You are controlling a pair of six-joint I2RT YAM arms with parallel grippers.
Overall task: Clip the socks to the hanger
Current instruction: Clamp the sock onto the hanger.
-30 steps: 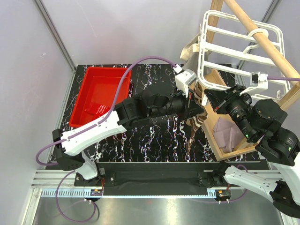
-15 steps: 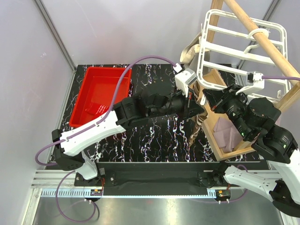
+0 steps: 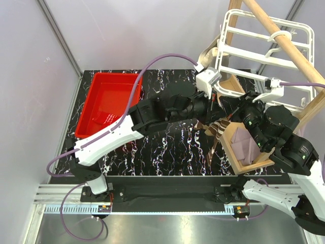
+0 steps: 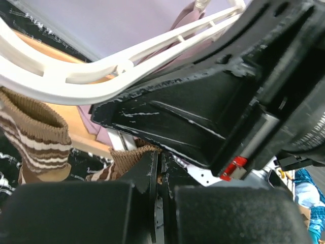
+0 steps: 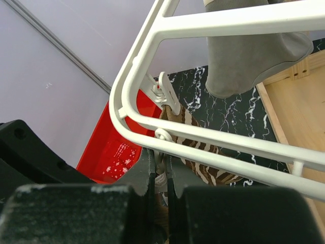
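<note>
The white hanger [image 3: 252, 34] hangs by its hook from a slanted wooden pole [image 3: 284, 43]. My left gripper [image 3: 215, 112] is shut on the cuff of a brown-and-cream striped sock [image 3: 220, 129], held just under the hanger's near rim [image 4: 76, 77]. The cuff [image 4: 127, 158] shows between the left fingers, and the sock's body drapes down toward the table. My right gripper [image 5: 161, 165] is shut on a small white clip hanging from the hanger rim [image 5: 152, 66]. A second clip [image 5: 166, 92] dangles beside it. A beige-grey sock [image 5: 249, 56] hangs from a crossbar.
A red tub [image 3: 109, 104] stands on the black marbled table at the left. A wooden frame [image 3: 244, 165] at the right holds a mauve sock [image 3: 245, 145]. The two arms are crowded close together under the hanger.
My left arm has risen and moved right, carrying the striped sock's cuff up under the hanger rim. The sock now hangs at a slant. The right gripper shifted slightly with the clip.
</note>
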